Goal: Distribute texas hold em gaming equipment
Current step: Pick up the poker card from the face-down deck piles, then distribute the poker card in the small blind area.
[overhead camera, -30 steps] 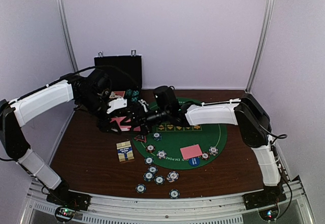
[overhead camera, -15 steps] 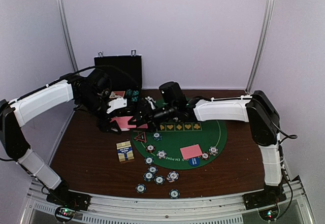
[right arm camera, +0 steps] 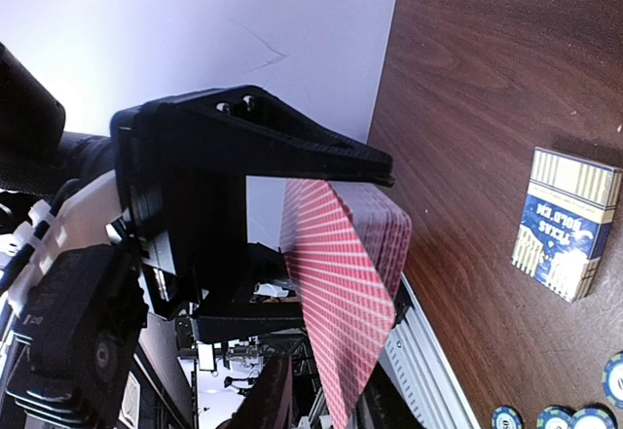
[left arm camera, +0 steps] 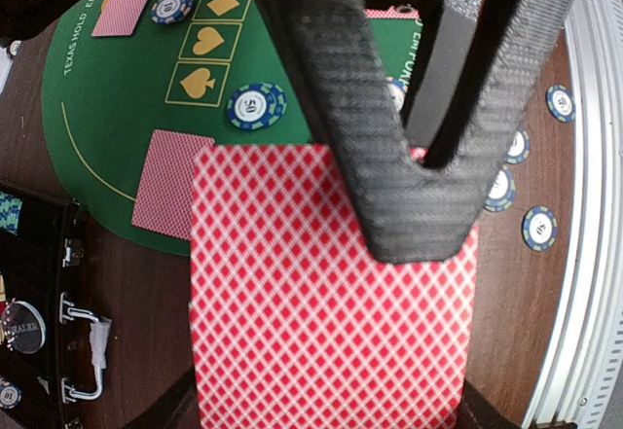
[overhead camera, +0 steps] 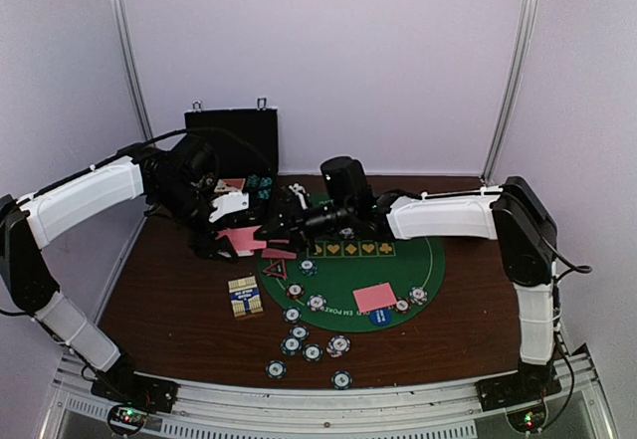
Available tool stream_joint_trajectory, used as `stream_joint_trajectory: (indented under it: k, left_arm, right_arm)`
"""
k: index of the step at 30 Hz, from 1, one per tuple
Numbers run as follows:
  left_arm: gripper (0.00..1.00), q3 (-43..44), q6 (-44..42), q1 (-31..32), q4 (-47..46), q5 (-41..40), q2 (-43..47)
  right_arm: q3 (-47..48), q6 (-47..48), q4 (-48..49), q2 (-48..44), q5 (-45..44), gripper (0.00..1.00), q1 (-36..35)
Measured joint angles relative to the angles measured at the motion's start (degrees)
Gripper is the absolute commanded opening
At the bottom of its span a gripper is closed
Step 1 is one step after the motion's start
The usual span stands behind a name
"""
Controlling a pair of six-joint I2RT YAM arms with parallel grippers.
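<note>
My left gripper [overhead camera: 227, 236] is shut on a deck of pink-red-backed playing cards [overhead camera: 242, 239] and holds it above the table's left side. The deck fills the left wrist view [left arm camera: 321, 303]. My right gripper [overhead camera: 284, 228] reaches to the deck from the right. Its black fingers [left arm camera: 389, 157] close together on the top card. In the right wrist view one card [right arm camera: 346, 332] angles out of the deck [right arm camera: 389, 230] towards my right gripper [right arm camera: 331, 400]. Striped poker chips [overhead camera: 299, 344] lie near the front. A red-edged triangle [overhead camera: 275, 271] and a blue disc [overhead camera: 380, 317] lie on the green mat [overhead camera: 418, 260].
A black hinged case [overhead camera: 232, 135] stands open at the back left with teal chips [overhead camera: 261, 182] in it. A card box [overhead camera: 245, 296] lies left of the mat. Single cards [overhead camera: 374, 297] [left arm camera: 170, 184] and a chip [left arm camera: 256, 105] lie on the mat.
My right arm has drawn back slightly and its wrist has moved right and back. A card now sticks out at the deck's right side. My left arm has stayed put.
</note>
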State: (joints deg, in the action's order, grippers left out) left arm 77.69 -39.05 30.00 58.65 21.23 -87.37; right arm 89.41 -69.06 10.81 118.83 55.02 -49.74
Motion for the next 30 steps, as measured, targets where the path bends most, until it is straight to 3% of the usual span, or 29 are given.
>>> stream_joint_trajectory:
  k: [8, 18, 30]
  left_arm:
    - [0.18, 0.0, 0.0, 0.0, 0.0, -0.2, 0.0]
    - [0.17, 0.0, 0.0, 0.0, -0.4, -1.3, 0.0]
    - [0.17, 0.0, 0.0, 0.0, -0.2, -2.6, 0.0]
  right_arm:
    - [-0.5, -4.8, 6.3, 0.0, 1.3, 0.00, 0.0]
    - [-2.1, -6.3, 8.3, -0.1, 3.6, 0.00, 2.4]
    - [-4.8, -1.3, 3.1, -2.3, 4.1, 0.00, 12.5]
